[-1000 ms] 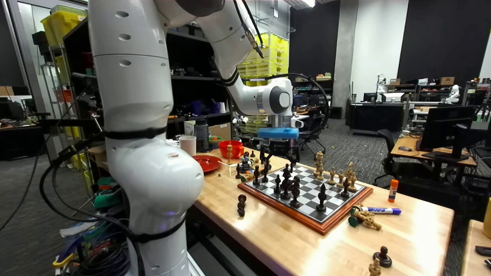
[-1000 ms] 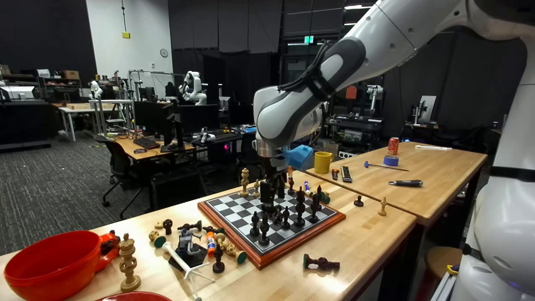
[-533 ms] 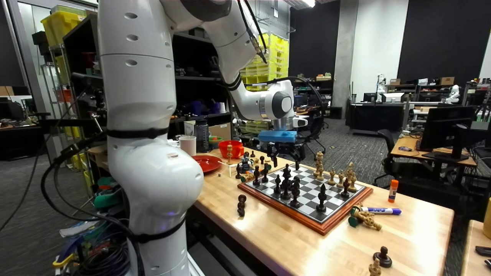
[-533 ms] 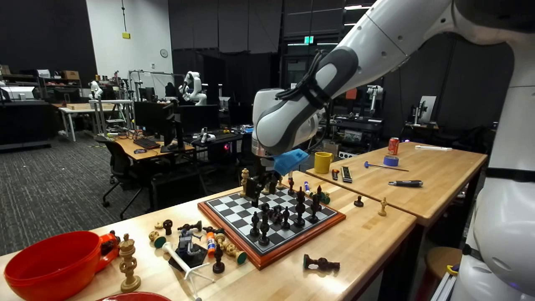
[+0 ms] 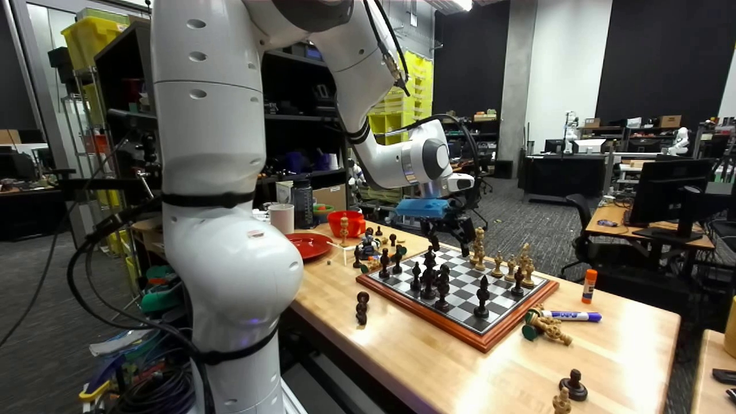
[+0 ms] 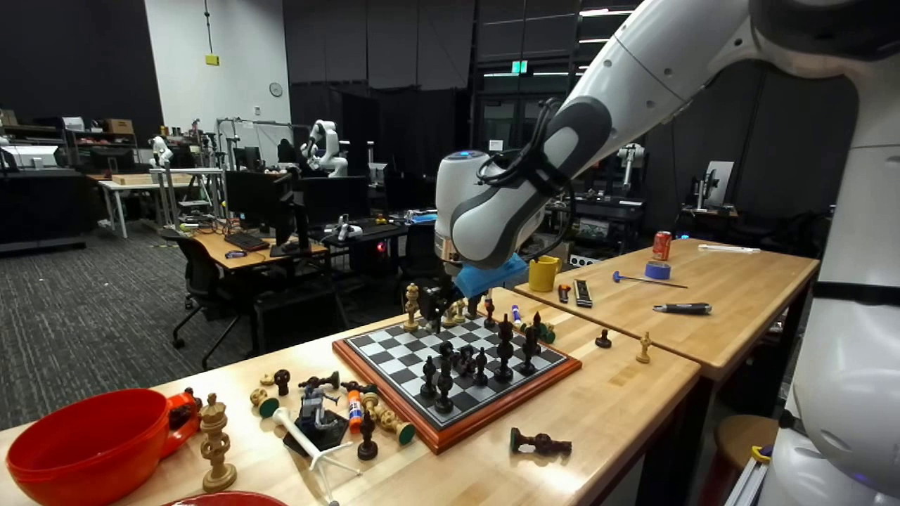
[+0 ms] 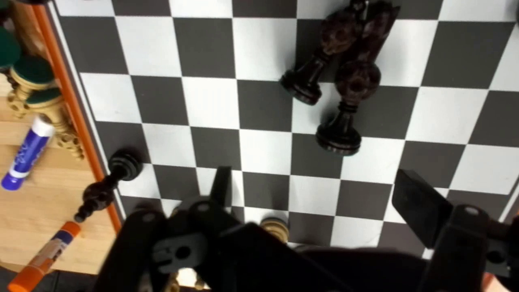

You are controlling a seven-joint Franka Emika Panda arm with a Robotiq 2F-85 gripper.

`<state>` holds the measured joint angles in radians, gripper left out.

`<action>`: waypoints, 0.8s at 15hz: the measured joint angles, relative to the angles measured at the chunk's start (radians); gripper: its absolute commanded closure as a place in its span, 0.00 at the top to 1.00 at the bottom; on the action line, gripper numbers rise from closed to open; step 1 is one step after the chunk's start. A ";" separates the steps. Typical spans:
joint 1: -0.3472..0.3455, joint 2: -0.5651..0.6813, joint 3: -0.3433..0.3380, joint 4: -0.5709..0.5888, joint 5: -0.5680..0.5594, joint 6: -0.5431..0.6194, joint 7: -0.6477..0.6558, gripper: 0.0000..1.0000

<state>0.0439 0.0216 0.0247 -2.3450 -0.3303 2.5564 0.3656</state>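
Observation:
My gripper point(image 5: 450, 248) hangs above the far part of the black-and-white chessboard point(image 5: 425, 307), tilted, near a tall light chess piece point(image 5: 478, 251). Its jaws stand wide apart. Between its fingers point(image 7: 421, 207) in the wrist view point(image 7: 312, 182) mostly board squares and shadow show. Close to the left finger, the base of a light piece point(image 7: 277, 228) peeks out, the remainder covered by the gripper. Two dark pieces point(image 7: 356, 83) appear tipped against each other beyond the fingertips. Other dark pieces, among them a tall one point(image 6: 505, 348), stand upright on the board.
A fallen dark piece point(image 6: 540, 442) lies before the board. Beside it are a marker point(image 5: 572, 315), a glue stick point(image 5: 589, 286) and fallen light pieces point(image 5: 549, 329). A red bowl point(image 6: 91, 446), white tripod point(image 6: 302, 436) and loose pieces crowd one end. A yellow mug point(image 6: 543, 273) stands on another table.
From beside the dark pieces, my gripper has swung away toward the light pieces, tilting as it went. It stays open; the pieces on the board look unmoved.

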 measured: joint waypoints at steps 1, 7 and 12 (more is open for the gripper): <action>-0.005 0.002 -0.006 -0.001 -0.020 -0.001 0.037 1.00; -0.016 0.039 -0.025 -0.013 -0.057 -0.017 0.148 1.00; -0.006 0.050 -0.024 -0.007 -0.017 -0.029 0.149 1.00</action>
<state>0.0383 0.0721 0.0009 -2.3523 -0.3478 2.5272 0.5145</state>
